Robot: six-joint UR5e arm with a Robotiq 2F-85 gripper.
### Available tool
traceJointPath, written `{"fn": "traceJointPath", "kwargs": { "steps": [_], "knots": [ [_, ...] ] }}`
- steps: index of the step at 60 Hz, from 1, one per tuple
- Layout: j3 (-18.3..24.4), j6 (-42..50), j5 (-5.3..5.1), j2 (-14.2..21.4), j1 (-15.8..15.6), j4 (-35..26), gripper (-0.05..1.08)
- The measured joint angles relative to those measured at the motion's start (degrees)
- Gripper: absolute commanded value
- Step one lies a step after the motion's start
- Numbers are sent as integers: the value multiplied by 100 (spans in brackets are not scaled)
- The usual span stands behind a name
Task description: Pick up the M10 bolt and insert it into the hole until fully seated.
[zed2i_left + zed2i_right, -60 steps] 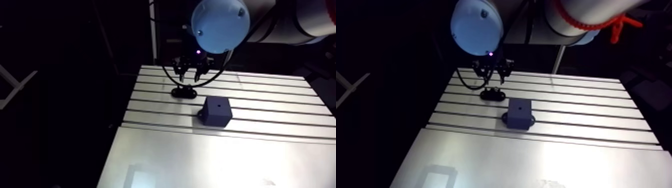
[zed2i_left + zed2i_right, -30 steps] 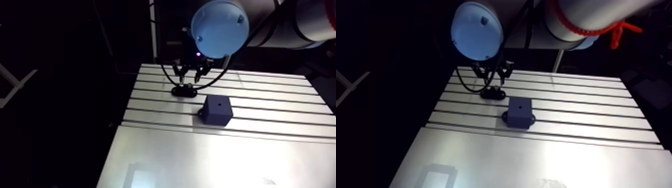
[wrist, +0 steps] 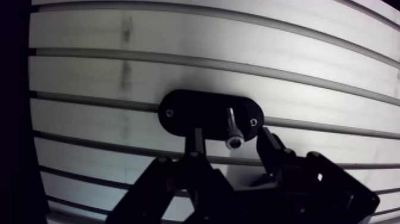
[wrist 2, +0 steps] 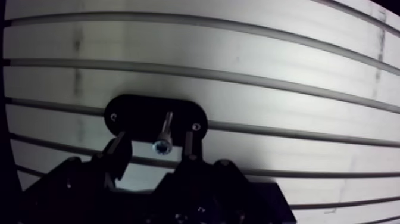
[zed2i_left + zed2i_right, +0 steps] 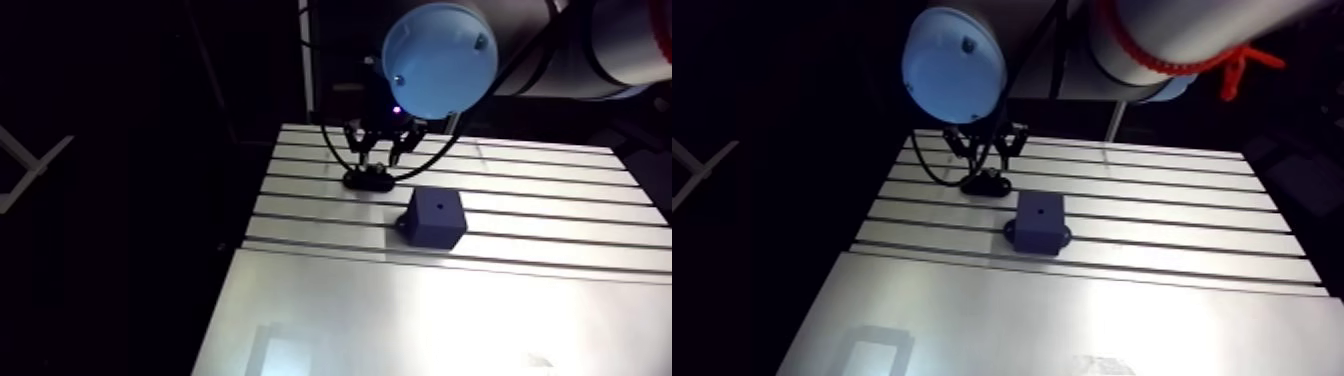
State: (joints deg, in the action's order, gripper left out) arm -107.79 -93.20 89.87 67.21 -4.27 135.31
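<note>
Wrist view, nearest first. The gripper [image 3: 231, 137] rises from below with its two fingers [image 3: 195, 143] spread wide. Nothing is clamped between them, and I see light table surface on either side of the gap.

The M10 bolt [image 3: 231, 128] stands between the fingertips, upright, with its socket head turned towards the camera. The head lies nearer one finger than the other. I read a clear gap on both sides of it, though the dark fingers against the dark mount make the narrower gap hard to judge.

The bolt's shank goes down into a black oval holder [image 3: 187, 110], which has a small screw near each end. The holder rests flat on the slotted aluminium table [image 3: 89, 77], across one of its grooves.

Arm view, nearest first. The front part of the table is a plain bright sheet without slots. Beyond it, on the grooved part, sits a dark block [image 5: 436, 225] with a small flange at its base. The hole [image 5: 439, 211] is in the block's top face and shows as a small dark dot. The holder lies farther back, near the block but apart from it, a few grooves away. The gripper hangs directly over the holder, close above it.
</note>
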Motion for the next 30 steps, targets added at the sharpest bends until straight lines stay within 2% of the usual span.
{"fn": "traceJointPath", "kwargs": {
  "steps": [30],
  "knots": [
    [-1,12,0,-62,4,0,49]
  ]
}}
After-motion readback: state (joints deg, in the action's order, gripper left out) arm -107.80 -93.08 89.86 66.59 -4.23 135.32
